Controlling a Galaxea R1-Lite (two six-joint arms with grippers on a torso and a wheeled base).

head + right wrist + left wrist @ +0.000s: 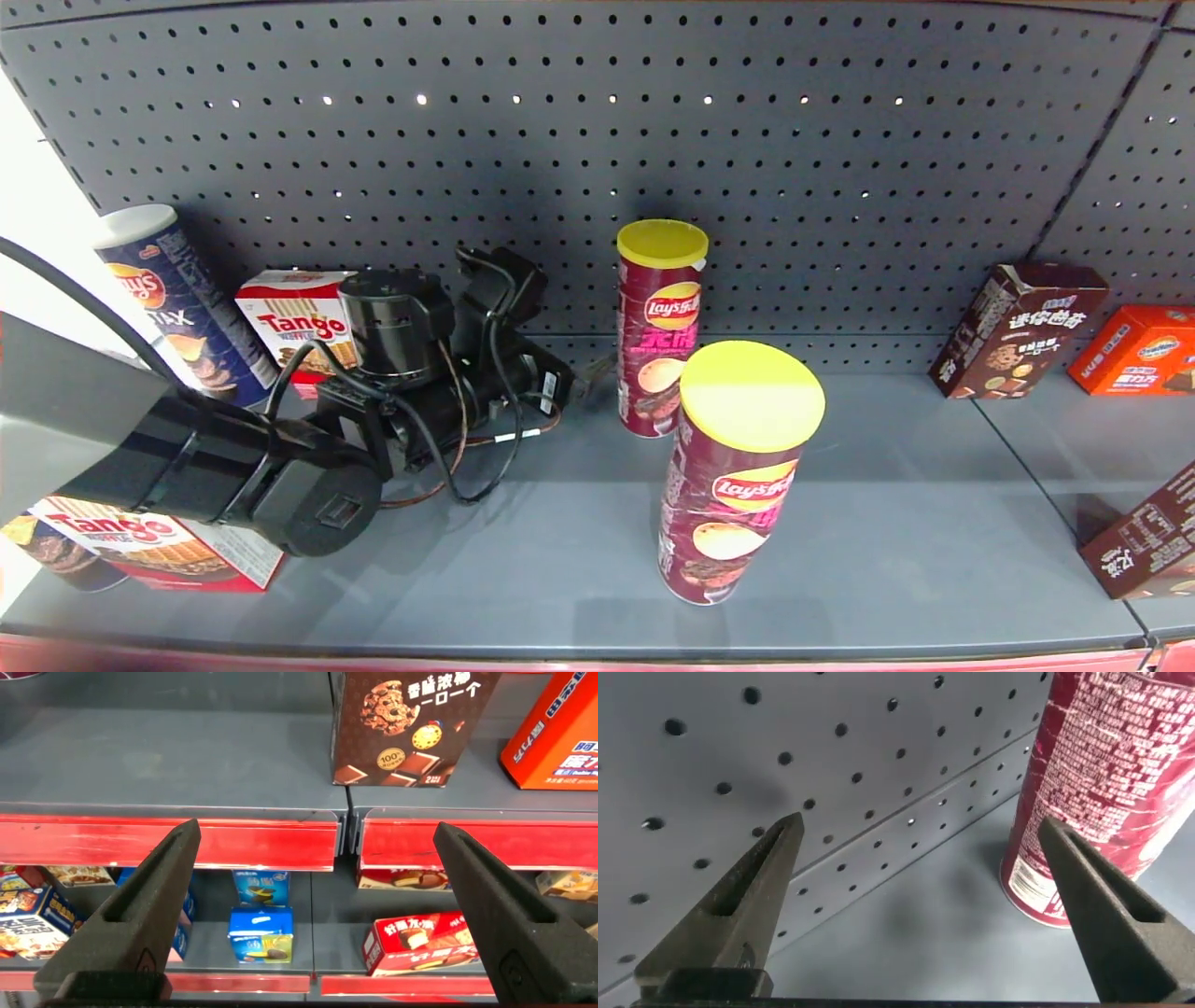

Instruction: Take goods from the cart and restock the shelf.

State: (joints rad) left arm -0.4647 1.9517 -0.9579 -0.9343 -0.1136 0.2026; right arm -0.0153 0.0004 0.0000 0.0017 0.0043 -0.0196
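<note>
Left claw (920,819): spread wide, empty.
Rear can (1102,784): upright, just ahead, beside one fingertip.
Right claw (316,826): wide apart, empty.
Tip: back left claw out straight, clear of that can.

Shelf (887,523) flat grey. Pegboard (560,121) same grey, with regular rows of small holes. Rear chip can (659,336) and front chip can (733,485): maroon, yellow lids. Blue can (177,308): dark blue, white lid. Wafer box (299,322) red and white. Cookie box (1018,331) dark brown. Orange box (1139,350) beside it. Edge rail (262,845) red.
</note>
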